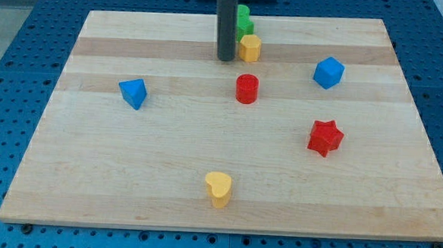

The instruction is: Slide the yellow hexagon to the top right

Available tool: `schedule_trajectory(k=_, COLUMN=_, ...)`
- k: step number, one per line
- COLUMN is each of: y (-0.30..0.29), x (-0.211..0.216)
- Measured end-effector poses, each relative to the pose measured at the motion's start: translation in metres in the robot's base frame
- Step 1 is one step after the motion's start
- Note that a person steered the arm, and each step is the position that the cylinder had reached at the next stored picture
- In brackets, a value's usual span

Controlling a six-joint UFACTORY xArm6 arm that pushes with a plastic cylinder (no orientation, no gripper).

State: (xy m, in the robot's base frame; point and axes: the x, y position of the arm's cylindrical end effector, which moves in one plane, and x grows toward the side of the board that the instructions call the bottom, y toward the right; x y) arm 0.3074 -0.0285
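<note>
The yellow hexagon [250, 47] sits near the view's top centre of the wooden board [127, 180]. My tip [225, 59] is on the board just left of the yellow hexagon, close beside it or touching it. A green block [244, 20] stands right behind the yellow hexagon, partly hidden by the rod.
A red cylinder [247, 89] lies below the yellow hexagon. A blue cube-like block [328, 73] is to the right, a red star [325, 138] at lower right, a blue triangular block [133, 93] at left, and a yellow heart [219, 188] near the bottom.
</note>
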Motion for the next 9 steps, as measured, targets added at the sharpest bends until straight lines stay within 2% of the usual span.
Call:
schedule_trajectory(k=1, y=-0.002, x=-0.008)
schedule_trajectory(k=4, y=0.133, x=-0.008)
schedule_trajectory(k=6, y=0.149, x=-0.009)
schedule_trajectory(k=9, y=0.183, x=-0.055)
